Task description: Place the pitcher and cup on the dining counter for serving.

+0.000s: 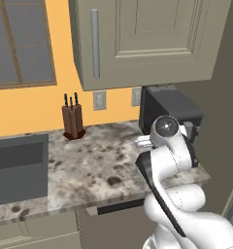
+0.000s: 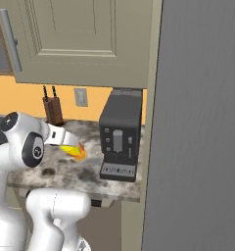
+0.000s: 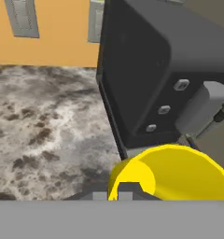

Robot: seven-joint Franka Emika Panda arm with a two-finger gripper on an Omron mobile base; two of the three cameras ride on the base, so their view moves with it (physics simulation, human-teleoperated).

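Gripping the rim of the small yellow cup (image 3: 172,172), the fingers (image 3: 119,191) are closed tight on it, holding it tilted above the speckled stone counter (image 1: 89,165), just beside the black coffee machine (image 2: 120,139) at the counter's right end. The cup's open mouth shows bare yellow inside. A knife block (image 1: 73,121) stands at the counter's back edge.

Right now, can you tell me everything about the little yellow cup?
The cup is small, bright yellow and smooth, like shiny plastic, with a red-orange patch on its side in the right base view. It is tilted, not upright. The gripper is shut on its rim, holding it beside the dark coffee machine above the speckled counter. I can see its bare yellow inside.
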